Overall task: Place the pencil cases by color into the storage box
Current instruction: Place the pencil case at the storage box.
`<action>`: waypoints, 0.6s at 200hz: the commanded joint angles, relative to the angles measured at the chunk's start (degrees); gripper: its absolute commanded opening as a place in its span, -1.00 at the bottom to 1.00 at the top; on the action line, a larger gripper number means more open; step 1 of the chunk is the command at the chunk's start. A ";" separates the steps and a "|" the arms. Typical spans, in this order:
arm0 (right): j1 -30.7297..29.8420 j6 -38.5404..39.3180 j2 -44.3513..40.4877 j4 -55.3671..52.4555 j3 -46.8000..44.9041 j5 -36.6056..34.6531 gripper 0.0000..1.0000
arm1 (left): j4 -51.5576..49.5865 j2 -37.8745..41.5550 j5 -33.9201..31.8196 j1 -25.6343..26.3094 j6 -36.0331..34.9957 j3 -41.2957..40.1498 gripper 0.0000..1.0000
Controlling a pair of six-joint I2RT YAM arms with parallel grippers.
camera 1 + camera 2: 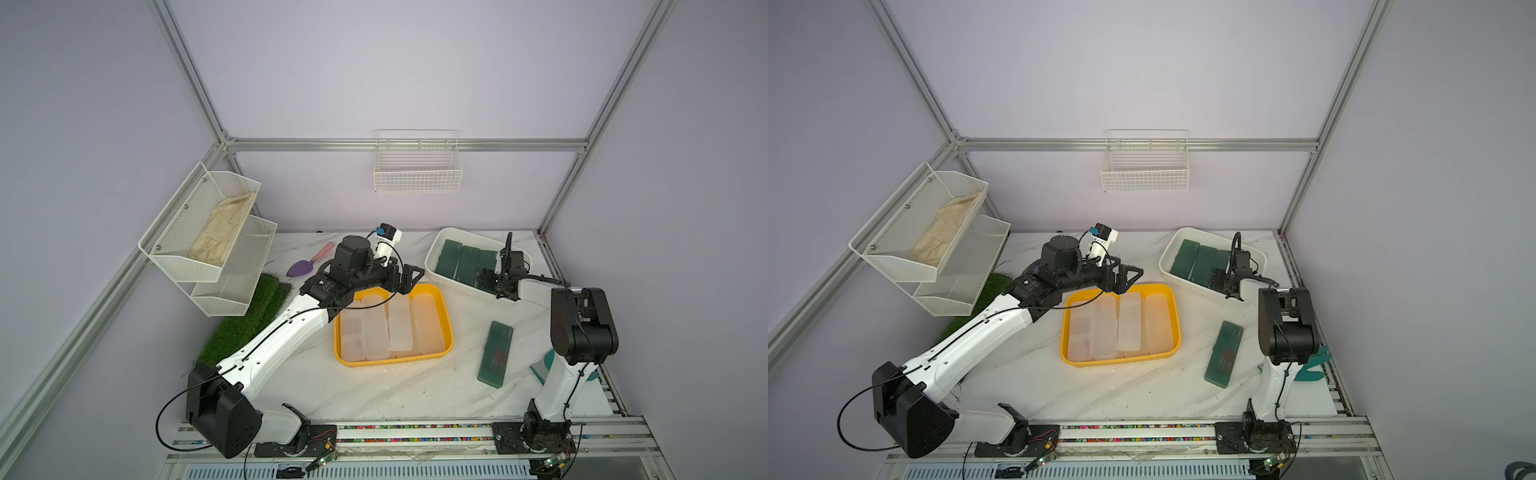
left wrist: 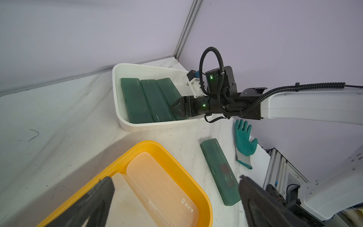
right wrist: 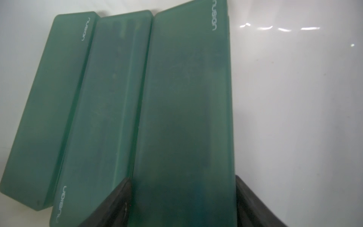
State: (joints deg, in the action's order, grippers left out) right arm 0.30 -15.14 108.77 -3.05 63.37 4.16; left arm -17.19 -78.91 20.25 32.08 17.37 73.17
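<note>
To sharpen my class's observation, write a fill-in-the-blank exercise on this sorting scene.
The yellow tray holds ____ frosted cases.
The right gripper is shut on a ____ pencil case inside the white bin.
One green case lies on the ____.
The left gripper is ____.
Missing words: four; green; table; open.

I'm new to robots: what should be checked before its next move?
1. Right fingers shut on held green case: ok.
2. Held case inside white bin, beside two green cases: ok.
3. Held case lying flat: ok.
4. Left fingers open, holding nothing: ok.
5. Four frosted cases in yellow tray: ok.
6. All green cases binned: not ok, last green case on table.
</note>
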 commanded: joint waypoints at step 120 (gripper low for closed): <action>-0.38 -2.59 0.63 -5.83 8.27 6.01 0.94 | 2.86 2.24 0.76 0.46 0.09 -2.75 1.00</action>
State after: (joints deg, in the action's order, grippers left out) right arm 0.23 -17.02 110.69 -6.09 68.99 8.99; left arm -16.78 -78.89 20.38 32.29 17.39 72.20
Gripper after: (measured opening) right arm 0.971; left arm 0.998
